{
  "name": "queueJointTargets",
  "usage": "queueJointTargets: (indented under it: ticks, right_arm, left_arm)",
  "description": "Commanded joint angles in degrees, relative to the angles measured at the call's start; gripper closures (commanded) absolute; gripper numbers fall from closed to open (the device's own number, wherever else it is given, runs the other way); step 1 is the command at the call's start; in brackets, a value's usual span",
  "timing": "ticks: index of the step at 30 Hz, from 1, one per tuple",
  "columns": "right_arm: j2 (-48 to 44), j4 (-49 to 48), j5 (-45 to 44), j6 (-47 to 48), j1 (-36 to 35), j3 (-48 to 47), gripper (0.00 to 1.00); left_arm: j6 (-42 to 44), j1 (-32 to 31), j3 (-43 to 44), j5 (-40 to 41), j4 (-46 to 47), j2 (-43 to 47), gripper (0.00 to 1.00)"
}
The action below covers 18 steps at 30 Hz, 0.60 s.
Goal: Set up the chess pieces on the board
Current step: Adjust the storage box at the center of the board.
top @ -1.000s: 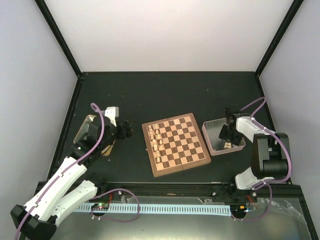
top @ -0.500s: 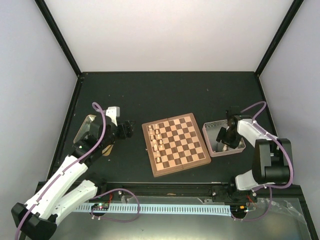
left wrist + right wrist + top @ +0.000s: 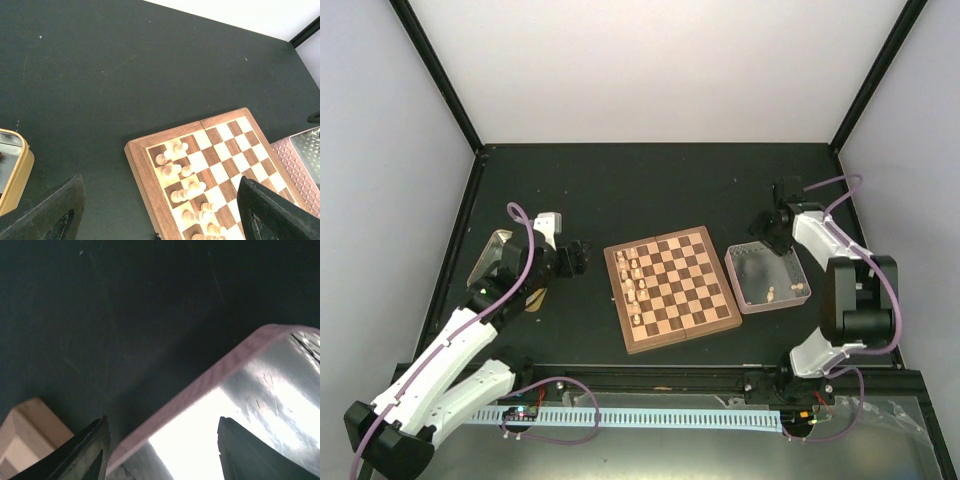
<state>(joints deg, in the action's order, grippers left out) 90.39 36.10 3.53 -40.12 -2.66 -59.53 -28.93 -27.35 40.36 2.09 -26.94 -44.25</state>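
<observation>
On the table (image 3: 650, 190): a board, a tray and a tin lie in a row, with one arm at each end.
Board (image 3: 672, 288): sits flat at the middle of the table, between the tin and the tray and clear of both.
Tray (image 3: 760, 265): lies just right of the board and is mostly bare.
Tin (image 3: 492, 255): sits well left of the board, under the left arm. What it holds I cannot tell.
Left gripper (image 3: 160, 215): fingers spread wide with nothing between them, hovering between the tin and the board.
Right gripper (image 3: 162, 450): fingers apart and empty, above the tray's far left corner.
Pale pieces (image 3: 632, 285): crowded along the board's left columns, and some seem to lie on their sides.
Loose pieces (image 3: 771, 293): two or so rest near the tray's near edge.
Dark pieces: none show on the board.
Step in hand: probably fetching another piece from the tray, with nothing gripped yet.
Next move: the right gripper should drop over one loose piece, straddle it and pinch gently. The piece is tiny, so a small miss would knock it over.
</observation>
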Motion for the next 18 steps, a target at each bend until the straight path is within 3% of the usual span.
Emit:
queueJointTargets:
  ticks: [1,5,12,18]
  right_arm:
    - [4.78,-1.31,-3.41,-3.01,-0.1,-3.96,0.43]
    - [8.12,-0.5,-4.2,-1.83,-0.14,-6.2,0.51]
    - [10.54,-0.03,-3.59,3.22,-0.23,-8.02,0.75]
    - [10.51,0.06,-1.61,9.06,-1.23,-7.98,0.88]
  left_arm:
    - [-0.06,0.42,2.93,-0.83,0.61,0.56,0.15]
    - [-0.1,0.37,2.93,-0.79,0.29,0.73,0.15]
    - [-0.29,0.37,2.7,-0.77,-0.12,1.25,0.15]
    - [-0.47,0.38,2.53,-0.93,-0.29,1.61,0.15]
